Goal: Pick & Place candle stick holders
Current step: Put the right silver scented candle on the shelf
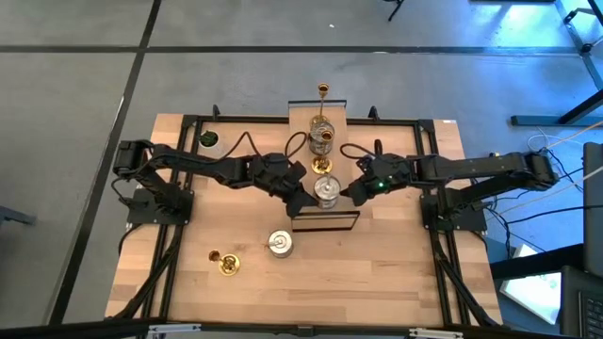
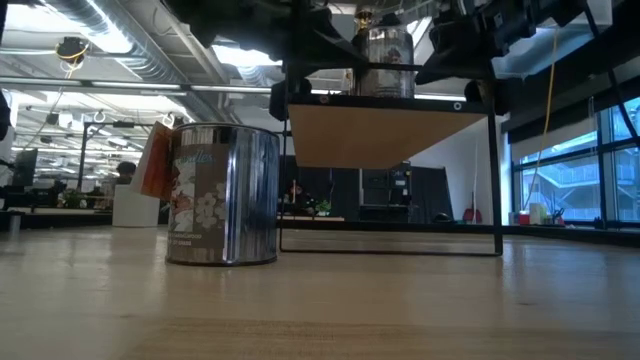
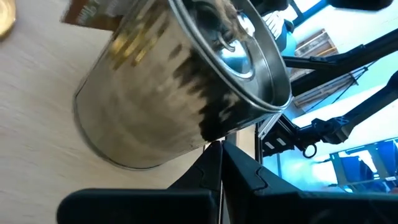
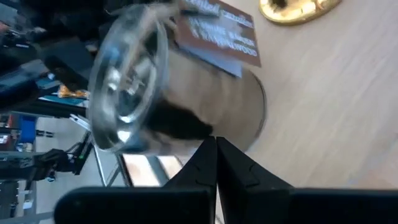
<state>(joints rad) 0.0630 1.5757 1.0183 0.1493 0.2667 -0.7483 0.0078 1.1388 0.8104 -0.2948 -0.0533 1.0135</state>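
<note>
We read the raised shelf at mid-table as the goal, since holders are lined up along it: a silver holder near its front edge, another silver one further back, and a slim brass one at the far end. That row suggests sorting is partly done. Two are left on the bare table: a silver tin upright in front of the shelf, and a brass holder standing beside it, apart.

Both arms reach inward from their side mounts, elbows out, wrists converging on the front silver holder. The left gripper sits just beside that holder on its left, the right gripper just beside it on its right. Each wrist view shows its own fingers pressed together at the tips with nothing between them, the holder close ahead. We judge neither grips it; whether they touch it we cannot tell.
</note>
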